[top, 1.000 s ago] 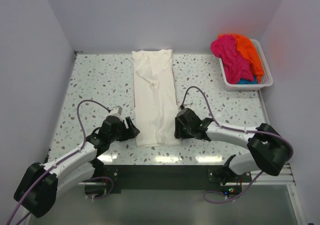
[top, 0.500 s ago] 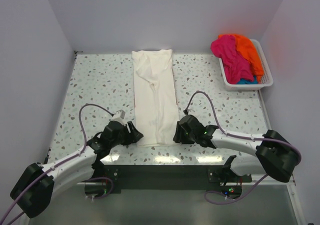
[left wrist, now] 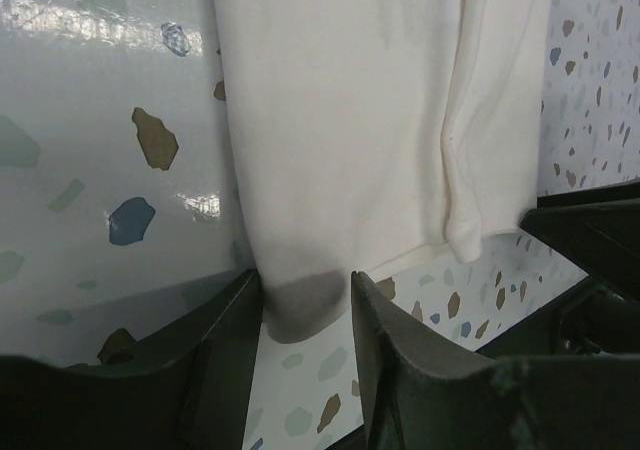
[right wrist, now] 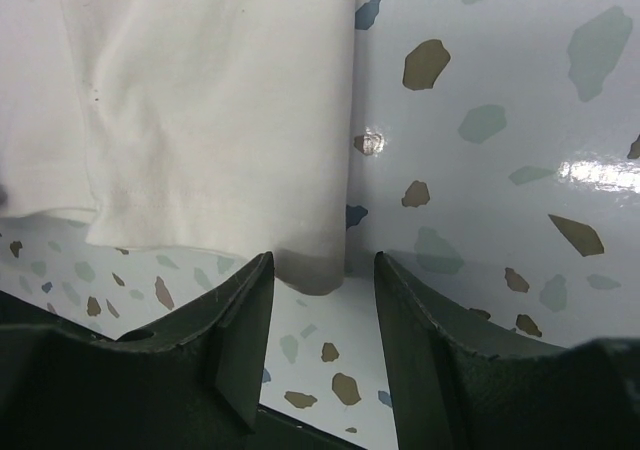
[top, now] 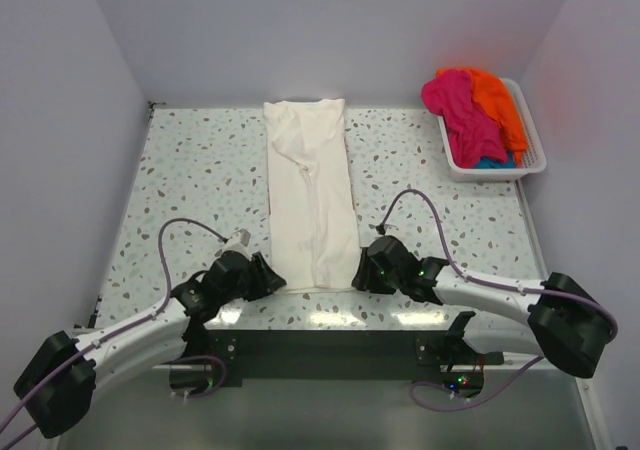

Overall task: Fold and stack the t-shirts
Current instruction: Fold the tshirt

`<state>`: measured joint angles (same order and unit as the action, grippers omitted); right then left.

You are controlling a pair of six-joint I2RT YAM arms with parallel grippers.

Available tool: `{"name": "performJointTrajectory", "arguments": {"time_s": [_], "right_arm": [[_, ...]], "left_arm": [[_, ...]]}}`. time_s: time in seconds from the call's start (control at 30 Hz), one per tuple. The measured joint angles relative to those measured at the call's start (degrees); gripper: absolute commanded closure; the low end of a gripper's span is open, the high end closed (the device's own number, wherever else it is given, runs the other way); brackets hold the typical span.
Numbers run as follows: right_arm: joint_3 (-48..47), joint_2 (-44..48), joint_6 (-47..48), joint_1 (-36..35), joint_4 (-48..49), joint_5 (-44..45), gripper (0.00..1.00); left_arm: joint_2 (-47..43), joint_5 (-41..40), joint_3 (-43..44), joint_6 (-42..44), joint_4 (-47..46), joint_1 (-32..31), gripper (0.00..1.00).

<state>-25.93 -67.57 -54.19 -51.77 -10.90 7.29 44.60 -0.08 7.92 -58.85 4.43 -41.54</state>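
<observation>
From above, the cream t-shirt (top: 312, 200) lies as a long narrow strip on the table (top: 180, 170), with its hem toward the arms. The left gripper (top: 268, 278) sits at the shirt's near-left corner and the right gripper (top: 365, 273) at its near-right corner. The pink, orange and teal tees (top: 470, 115) are heaped in a basket (top: 495, 173) well off the shirt's far-right end.

In the left wrist view the jaws stand spread. The hem corner lies in shadow between the fingers (left wrist: 220, 340), not yet pinched. Only a small tongue of cloth is inside, so a close here could catch only the top layer and let it slip on lifting.

In the right wrist view the jaws are also spread. The shirt corner barely reaches the mouth between the fingers (right wrist: 240, 320) (hardly any cloth inside). A close might grab nothing, and then a one-sided lift would skew the fold.
</observation>
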Motion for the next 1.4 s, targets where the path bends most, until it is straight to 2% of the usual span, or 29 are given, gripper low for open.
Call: {"name": "performJointTrajectory", "arguments": {"time_s": [0.13,0.23,0.37,0.5,0.57,0.8,1.1,1.23,1.4], "right_arm": [[0.00,-0.20,-0.04,0.02,-0.20,0.00,0.55],[-0.04,-0.83,-0.02,0.02,0.46,-0.31,0.60],[-0.55,-2.82,0.13,0.02,2.23,-1.36,0.66],[-0.74,-3.74,0.83,0.02,2.49,-2.29,0.94],[-0.74,-3.58,1.33,0.02,1.66,-2.34,1.00],[1.66,2.84,2.86,0.02,-4.15,-2.62,1.00],[4.94,13.79,4.74,-0.74,-12.26,-5.31,1.00],[0.11,14.25,7.04,-0.79,-17.14,-4.17,1.00],[-11.61,6.36,11.52,-0.72,-19.85,0.44,1.00]], "left_arm": [[1.73,-1.05,0.59,-2.19,0.00,-0.66,0.58],[3.67,-1.49,1.25,-3.19,-0.15,-0.81,0.67],[5.35,-1.70,1.62,-3.74,-0.04,-0.98,0.84],[6.27,-1.66,2.21,-4.13,0.72,-1.01,0.98],[6.75,-1.70,3.08,-4.09,2.03,-1.31,1.00],[6.08,-1.77,5.51,-4.59,8.48,-4.42,1.00],[4.55,-5.38,8.11,-9.60,17.29,-15.50,1.00],[6.23,-8.37,12.20,-9.55,20.65,-15.91,1.00],[11.43,-12.68,20.04,-7.34,22.18,-13.97,1.00]]}}
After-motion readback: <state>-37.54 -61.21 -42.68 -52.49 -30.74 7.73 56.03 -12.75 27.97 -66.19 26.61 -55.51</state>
